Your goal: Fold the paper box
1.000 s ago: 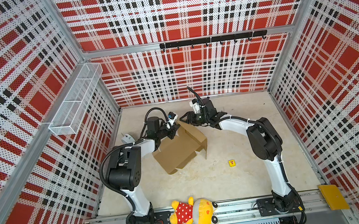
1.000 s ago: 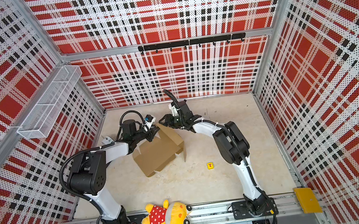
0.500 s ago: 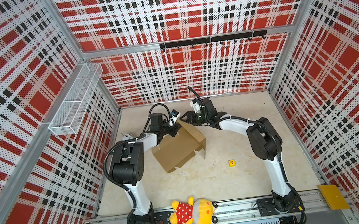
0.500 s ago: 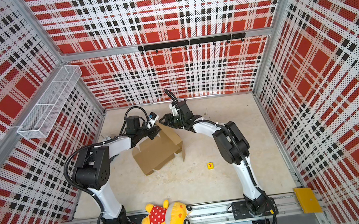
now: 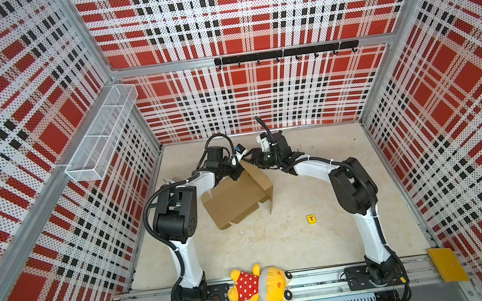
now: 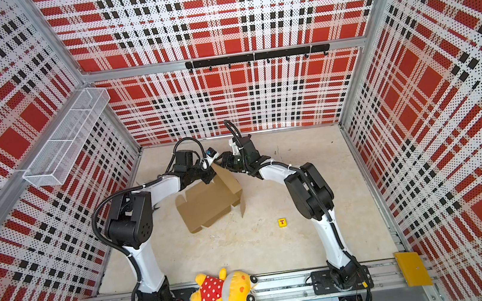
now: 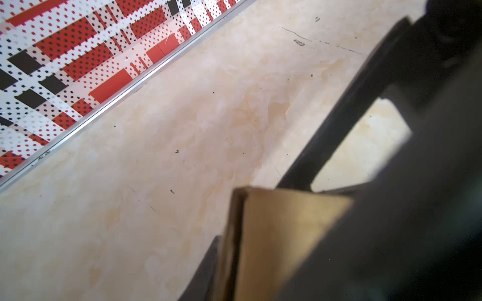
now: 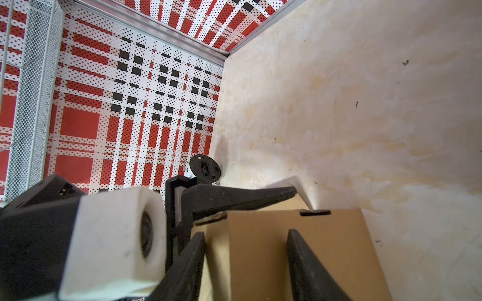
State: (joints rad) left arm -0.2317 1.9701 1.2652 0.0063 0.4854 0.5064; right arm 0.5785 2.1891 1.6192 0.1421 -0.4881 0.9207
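Observation:
The paper box (image 5: 233,200) (image 6: 206,207) is brown cardboard lying half folded on the table, its right wall (image 5: 260,177) standing up. My left gripper (image 5: 236,173) (image 6: 209,177) is at the box's far corner, shut on a doubled cardboard edge (image 7: 273,234); one dark finger (image 7: 208,268) presses its side. From the right comes my right gripper (image 5: 252,161) (image 6: 224,161), facing the left one. In the right wrist view it (image 8: 245,232) is open, its fingers (image 8: 302,260) standing wide apart over a cardboard panel (image 8: 260,255) with a slot (image 8: 315,212).
A small yellow block marked T (image 5: 311,218) (image 6: 282,222) lies right of the box. A yellow plush toy (image 5: 259,285) rests on the front rail, and a yellow plate (image 5: 447,263) at the front right. A wire basket (image 5: 101,143) hangs on the left wall.
My left gripper has shifted a little toward the back at the box's far corner and its jaws have widened slightly on the cardboard. The right gripper and the box have barely moved.

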